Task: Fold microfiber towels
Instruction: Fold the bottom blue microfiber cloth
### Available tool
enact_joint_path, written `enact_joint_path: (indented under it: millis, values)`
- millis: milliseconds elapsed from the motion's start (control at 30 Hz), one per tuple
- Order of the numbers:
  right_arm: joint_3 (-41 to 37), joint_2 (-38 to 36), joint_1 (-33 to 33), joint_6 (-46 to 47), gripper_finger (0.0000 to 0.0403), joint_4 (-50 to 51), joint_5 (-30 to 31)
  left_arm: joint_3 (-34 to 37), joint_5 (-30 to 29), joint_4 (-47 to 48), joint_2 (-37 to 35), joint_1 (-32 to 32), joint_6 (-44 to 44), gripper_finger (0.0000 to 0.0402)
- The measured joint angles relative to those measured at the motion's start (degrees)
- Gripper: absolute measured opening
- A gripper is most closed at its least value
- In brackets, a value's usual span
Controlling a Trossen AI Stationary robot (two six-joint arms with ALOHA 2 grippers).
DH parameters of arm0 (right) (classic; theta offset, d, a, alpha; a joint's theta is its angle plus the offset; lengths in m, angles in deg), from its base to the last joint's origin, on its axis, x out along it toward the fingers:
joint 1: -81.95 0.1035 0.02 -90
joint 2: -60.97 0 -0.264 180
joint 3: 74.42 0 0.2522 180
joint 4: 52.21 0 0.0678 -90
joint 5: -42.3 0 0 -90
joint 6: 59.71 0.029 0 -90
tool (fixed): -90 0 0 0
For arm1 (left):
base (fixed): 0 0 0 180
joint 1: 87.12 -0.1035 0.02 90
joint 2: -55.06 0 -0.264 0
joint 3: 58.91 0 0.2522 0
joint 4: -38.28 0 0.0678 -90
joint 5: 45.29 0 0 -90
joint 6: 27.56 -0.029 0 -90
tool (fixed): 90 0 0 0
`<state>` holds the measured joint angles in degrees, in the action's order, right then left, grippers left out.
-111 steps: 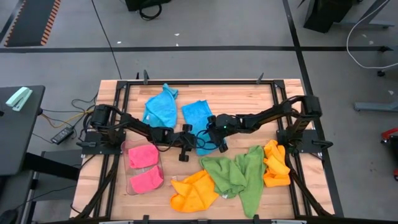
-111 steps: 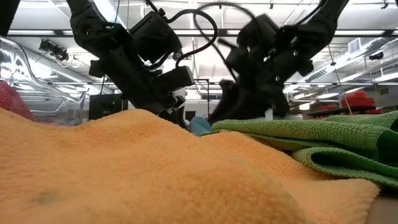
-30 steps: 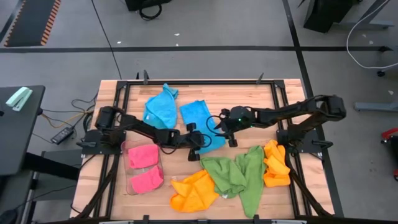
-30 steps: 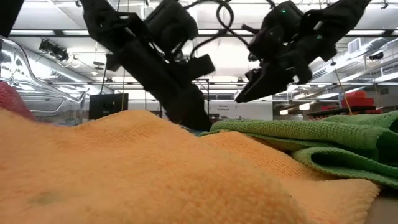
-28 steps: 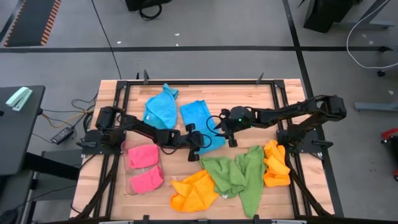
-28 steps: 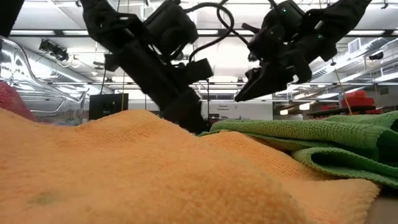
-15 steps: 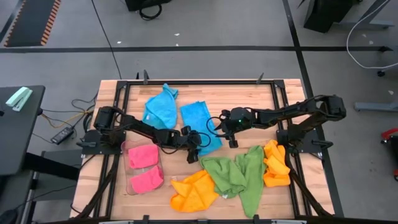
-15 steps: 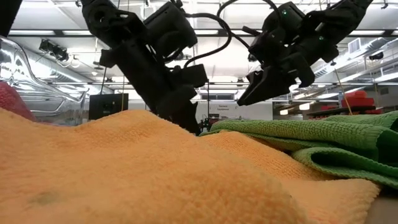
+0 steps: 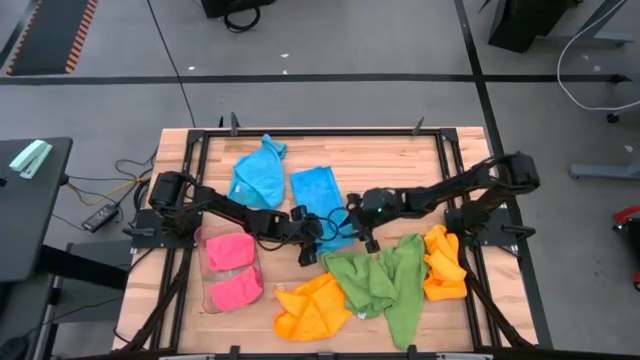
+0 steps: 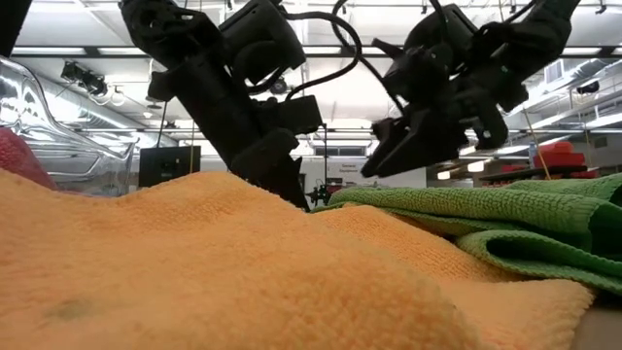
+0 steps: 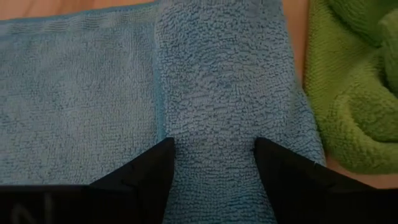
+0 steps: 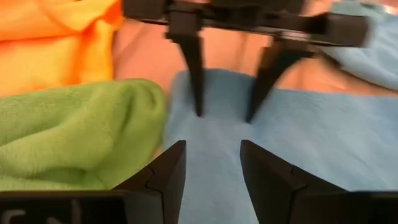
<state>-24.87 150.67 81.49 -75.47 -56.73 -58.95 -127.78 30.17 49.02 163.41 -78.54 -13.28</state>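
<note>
A flat, folded sky-blue towel (image 9: 315,188) lies mid-table, with a crumpled blue one (image 9: 258,172) to its left. My left gripper (image 9: 312,240) is open at the folded towel's near edge, its fingers (image 11: 163,163) astride a folded strip (image 11: 214,93). My right gripper (image 9: 362,235) hangs open just right of it, above the towel's near right corner and facing the left gripper (image 12: 224,115). Nothing is between its fingers. The green towel (image 9: 385,280) lies crumpled beside that corner. My left gripper's open fingertips (image 12: 199,112) come slanting down from the table's left onto the folded blue towel near its near edge (image 11: 211,158). The towel lies flat on the table. I cannot tell whether the tips touch the cloth.
Two orange towels (image 9: 310,308) (image 9: 443,262) lie crumpled at the near middle and near right. Two pink towels (image 9: 232,268) sit in the clear tray (image 9: 205,300) at near left. Bare wood shows along the far right (image 9: 400,155).
My left gripper has opened and let go of the blue towel, rolling a little and staying at the towel's near edge. My right gripper has moved toward the table's near edge. The towel lies flat.
</note>
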Motion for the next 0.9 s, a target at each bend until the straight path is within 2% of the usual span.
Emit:
enact_joint_path:
  millis: [167, 333, 633, 767, 900]
  values:
    - [0.11, 6.38, 0.87, 0.32, 0.0161, -8.61, -0.15, 0.00, 0.00, 0.11, 0.00, 0.08, -0.08, 0.0235]
    - [0.08, 11.28, -2.54, 3.15, 0.0161, -14.15, -0.07, 0.00, 0.00, 0.11, 0.00, 0.39, -0.94, 0.0230]
    - [0.24, 18.37, -5.15, 2.64, 0.0161, -16.30, -0.42, 0.00, 0.00, 0.42, 0.00, 1.01, 0.09, 0.0228]
    - [0.30, 17.66, -5.14, 2.77, 0.0161, -15.42, -0.34, 0.00, 0.09, 0.44, 0.00, 1.29, 0.09, 0.0224]
    - [-0.13, 12.57, -5.12, 2.51, 0.0161, -11.11, 0.31, 0.00, 0.15, 0.73, 0.00, 1.63, 0.13, 0.0222]
